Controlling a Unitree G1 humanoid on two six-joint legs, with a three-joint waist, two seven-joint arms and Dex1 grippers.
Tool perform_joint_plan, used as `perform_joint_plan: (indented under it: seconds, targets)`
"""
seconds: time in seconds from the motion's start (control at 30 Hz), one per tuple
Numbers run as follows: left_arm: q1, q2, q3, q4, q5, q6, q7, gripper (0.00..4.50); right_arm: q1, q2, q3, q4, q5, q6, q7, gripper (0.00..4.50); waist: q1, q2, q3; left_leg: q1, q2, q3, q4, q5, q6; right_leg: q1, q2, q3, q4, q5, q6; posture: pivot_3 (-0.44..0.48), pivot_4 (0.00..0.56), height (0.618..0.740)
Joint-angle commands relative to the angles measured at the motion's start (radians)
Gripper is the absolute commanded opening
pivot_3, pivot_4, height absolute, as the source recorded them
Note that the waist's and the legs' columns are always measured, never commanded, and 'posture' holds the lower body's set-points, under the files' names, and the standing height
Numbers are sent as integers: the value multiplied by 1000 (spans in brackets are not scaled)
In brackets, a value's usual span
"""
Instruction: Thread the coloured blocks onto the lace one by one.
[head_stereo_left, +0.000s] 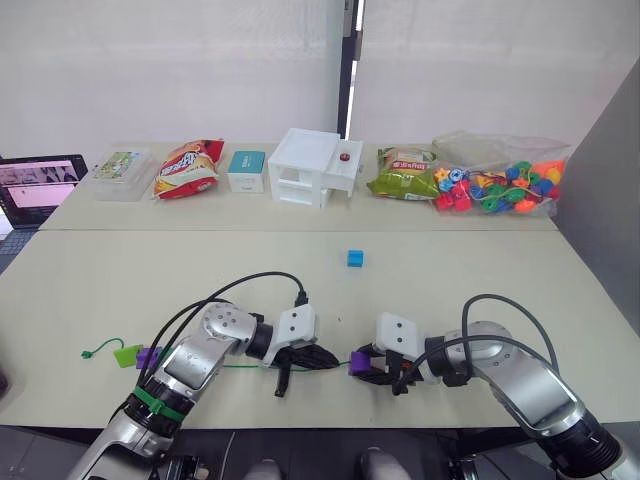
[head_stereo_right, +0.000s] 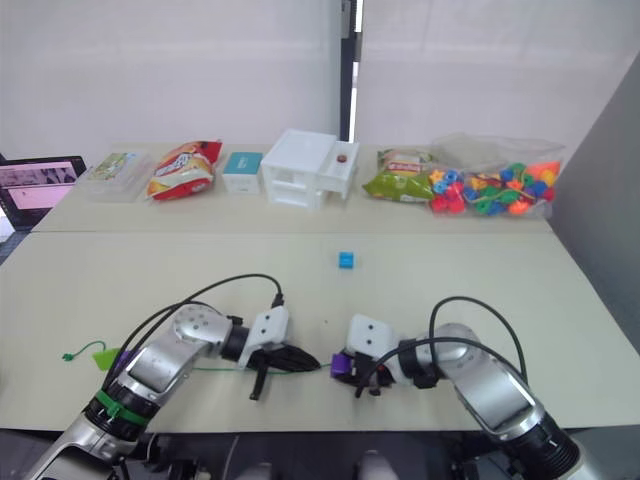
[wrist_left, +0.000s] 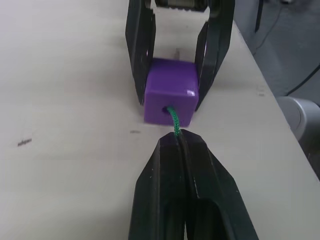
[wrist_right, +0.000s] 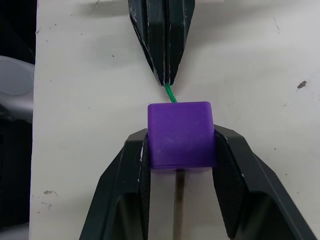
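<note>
My right gripper (wrist_right: 181, 136) is shut on a purple block (wrist_right: 181, 134) just above the table's front edge. The green lace (wrist_left: 174, 120) runs into the block's hole. A thin stiff tip (wrist_right: 179, 200) sticks out of the block's far side, between the right fingers. My left gripper (wrist_left: 181, 137) is shut on the lace just short of the block. Behind it the lace (head_stereo_left: 235, 366) trails left to a purple block (head_stereo_left: 149, 357), a light green block (head_stereo_left: 127, 355) and a green end stopper (head_stereo_left: 90, 351). A blue block (head_stereo_left: 355, 258) lies alone mid-table.
Along the back stand a laptop (head_stereo_left: 40, 185), a clear box (head_stereo_left: 120, 173), snack bags (head_stereo_left: 188, 167), a small teal box (head_stereo_left: 246, 170), a white drawer unit (head_stereo_left: 312, 167) and a bag of colourful plastic pieces. A grey wall panel (head_stereo_left: 610, 200) closes the right side.
</note>
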Motion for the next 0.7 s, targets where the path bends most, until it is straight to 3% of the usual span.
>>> perform_joint_plan:
  seconds: [0.03,0.27,0.4,0.47,0.7]
  targets:
    - [-30,-37,-16,1,16,1,32,38,9,-8,29,-4,0,16,6,1176,0,0,0,0,0,0,0,0,0,0,0,0,0,0,0,0,150,740]
    - [-39,-55,-26,3,31,19,37,38,10,-10,31,-11,2,24,5,1176,3,0,0,0,0,0,0,0,0,0,0,0,0,0,0,0,150,740]
    - [-29,-35,8,-46,-23,72,15,1207,14,-7,25,-16,7,31,-4,1176,2,0,0,0,0,0,0,0,0,0,0,0,0,0,0,0,150,740]
    - [-24,-19,21,-78,-46,99,6,1854,14,2,0,-30,24,41,-17,2247,2,0,0,0,0,0,0,0,0,0,0,0,0,0,0,0,150,740]
    - [-32,8,12,-121,-58,115,7,4166,41,-40,-88,-122,62,69,-40,4500,3,0,0,-1,0,0,0,0,0,-1,0,0,0,0,0,0,150,740]
